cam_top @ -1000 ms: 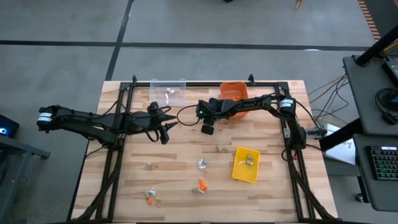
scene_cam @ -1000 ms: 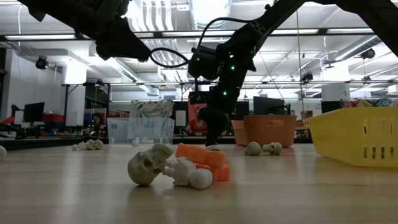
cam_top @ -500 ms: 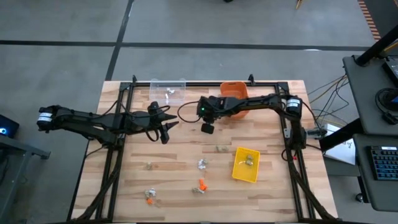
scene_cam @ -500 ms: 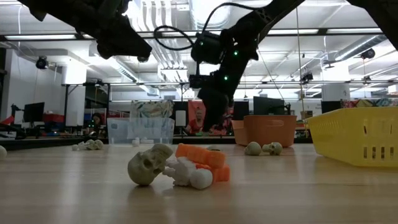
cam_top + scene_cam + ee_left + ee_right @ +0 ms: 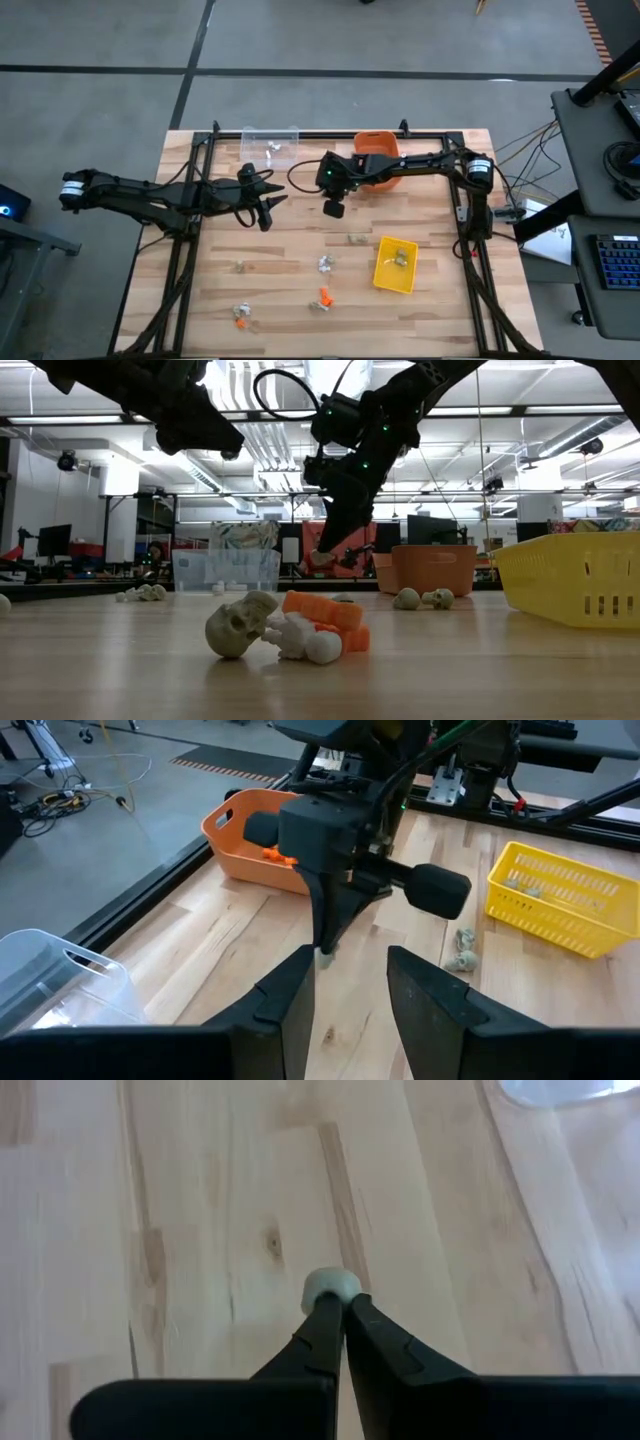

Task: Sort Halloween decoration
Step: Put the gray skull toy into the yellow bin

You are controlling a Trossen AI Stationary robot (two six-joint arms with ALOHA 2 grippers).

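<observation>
Halloween decoration: the right wrist view best shows a pale trinket (image 5: pixel 331 1286) pinched in the right gripper (image 5: pixel 340 1312). From above, that piece is hidden. The left gripper (image 5: pixel 345 982), fingers apart, holds nothing.

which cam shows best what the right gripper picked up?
Right wrist view: the right gripper is shut on a small pale trinket, close up. Left wrist view shows it tiny at the fingertips. High and low views show only the gripper.
</observation>
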